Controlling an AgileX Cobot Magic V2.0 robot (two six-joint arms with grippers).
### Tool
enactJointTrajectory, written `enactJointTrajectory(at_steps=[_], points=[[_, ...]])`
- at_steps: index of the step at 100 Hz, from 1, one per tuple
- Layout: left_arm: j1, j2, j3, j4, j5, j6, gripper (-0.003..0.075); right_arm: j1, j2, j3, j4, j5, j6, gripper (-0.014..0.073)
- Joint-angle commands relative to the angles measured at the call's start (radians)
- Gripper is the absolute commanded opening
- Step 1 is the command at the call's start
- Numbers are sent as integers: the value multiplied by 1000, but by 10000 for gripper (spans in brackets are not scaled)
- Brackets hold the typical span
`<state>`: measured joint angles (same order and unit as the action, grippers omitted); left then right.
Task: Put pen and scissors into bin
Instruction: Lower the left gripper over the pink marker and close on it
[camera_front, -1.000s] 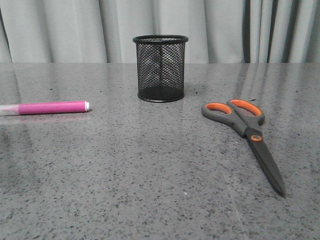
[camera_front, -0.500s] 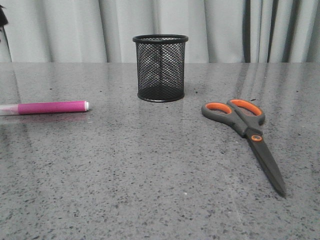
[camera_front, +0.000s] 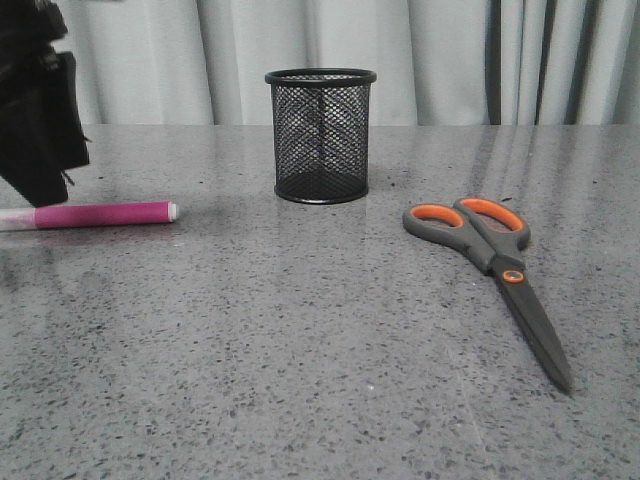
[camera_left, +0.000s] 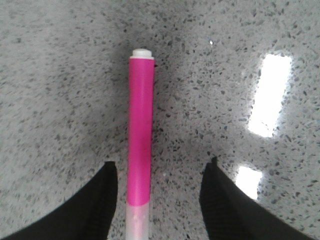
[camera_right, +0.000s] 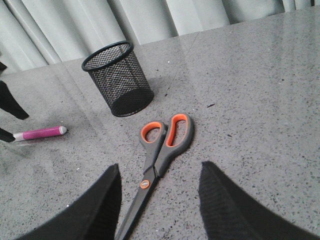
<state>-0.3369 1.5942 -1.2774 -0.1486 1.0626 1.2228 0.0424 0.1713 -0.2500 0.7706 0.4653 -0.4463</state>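
The pink pen (camera_front: 100, 214) lies flat on the table at the left, white tip toward the bin. My left gripper (camera_front: 38, 185) hangs just above its pale end. In the left wrist view the gripper (camera_left: 161, 164) is open and the pen (camera_left: 140, 130) lies between the fingers, nearer one of them. The black mesh bin (camera_front: 321, 135) stands upright at centre back. The scissors (camera_front: 490, 260) lie closed at the right, blades toward me. My right gripper (camera_right: 160, 166) is part open short of the scissors (camera_right: 165, 140), pointing nearly level toward them. It is not seen in the front view.
The grey speckled table (camera_front: 300, 350) ends at a pale curtain (camera_front: 440, 60) behind. The right wrist view also shows the bin (camera_right: 119, 80), the pen (camera_right: 40, 133) and the left gripper's fingers (camera_right: 11, 102) at the pen's end.
My left arm has come into the front view from the top left and dropped down over the pen's pale end. Pen, bin and scissors have not moved.
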Motion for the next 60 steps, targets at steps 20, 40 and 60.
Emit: enactJointTrajectory(at_steps=[20,40,60], points=[[-8,43,-63,-28,-21,28,348,1,19,-25,11,-43,-9,322],[-8,87,-118,-55,-16,28,348,1,19,-25,6,-43,-9,322],[-12,117,-121,-92,0,28,348,1,19,-25,6,-43,-9,322]])
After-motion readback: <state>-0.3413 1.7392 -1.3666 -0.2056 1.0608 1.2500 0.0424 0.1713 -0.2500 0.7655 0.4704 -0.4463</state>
